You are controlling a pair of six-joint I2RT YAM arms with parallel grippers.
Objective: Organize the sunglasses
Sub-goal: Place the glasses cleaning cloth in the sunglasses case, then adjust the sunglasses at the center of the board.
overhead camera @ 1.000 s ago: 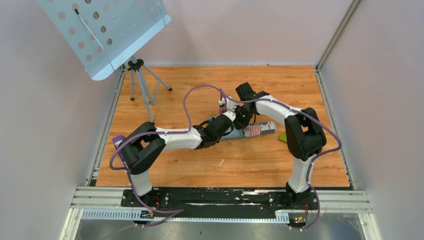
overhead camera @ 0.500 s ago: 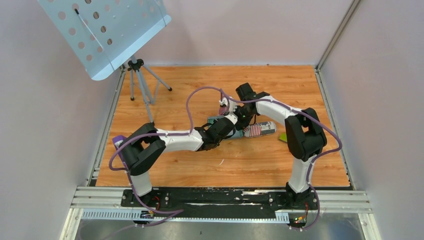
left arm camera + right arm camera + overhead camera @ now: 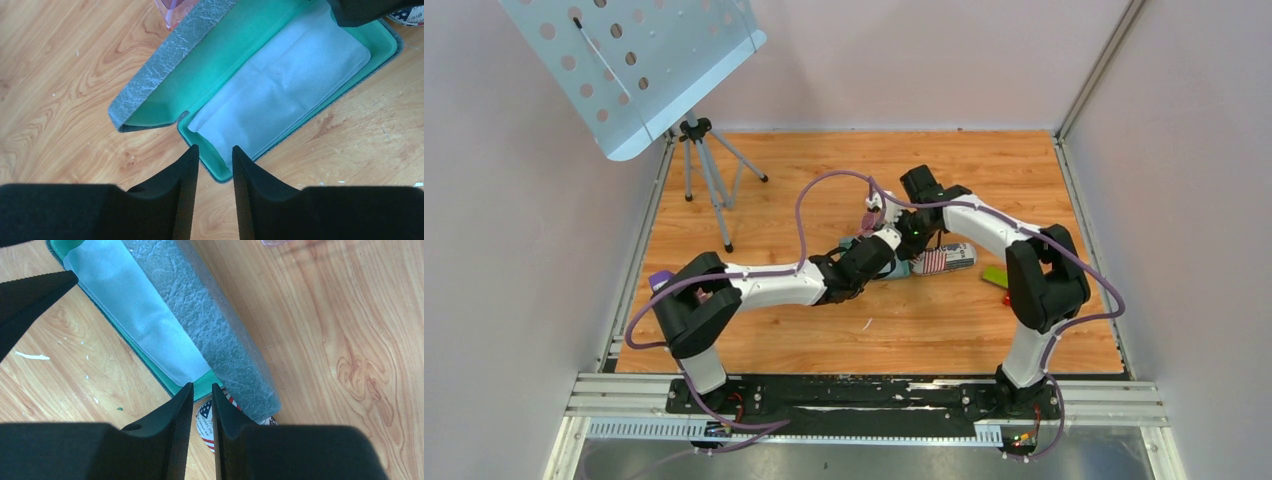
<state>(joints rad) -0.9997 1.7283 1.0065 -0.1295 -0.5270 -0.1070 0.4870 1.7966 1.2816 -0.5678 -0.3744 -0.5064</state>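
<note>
1. The grey case (image 3: pixel 165 65) is an oblong hard shell, lying open on the wooden table (image 3: pixel 60 75). Its outside has a mottled, crackled grey texture, and its inside is lined with smooth teal felt.
2. A pale, thin cleaning cloth (image 3: pixel 280 85) lies flat in the case's lower half, slightly creased, with rounded corners.
3. The flag-patterned case (image 3: pixel 212 422) shows red and white stripes and stars on a rounded end. It sits just beside the grey case's end at the lower middle of the right wrist view.
4. The sunglasses (image 3: pixel 175 10) appear only as a sliver at the top edge of the left wrist view. A clear purple-pink tinted lens lies on the wood just beyond the raised grey lid, outside the case.
5. The left gripper (image 3: pixel 214 149) has ribbed black fingers slightly parted over the case's near rim, clamping nothing.
6. The right gripper (image 3: pixel 200 386) stands narrowly parted above the case's end, with nothing held.
</note>
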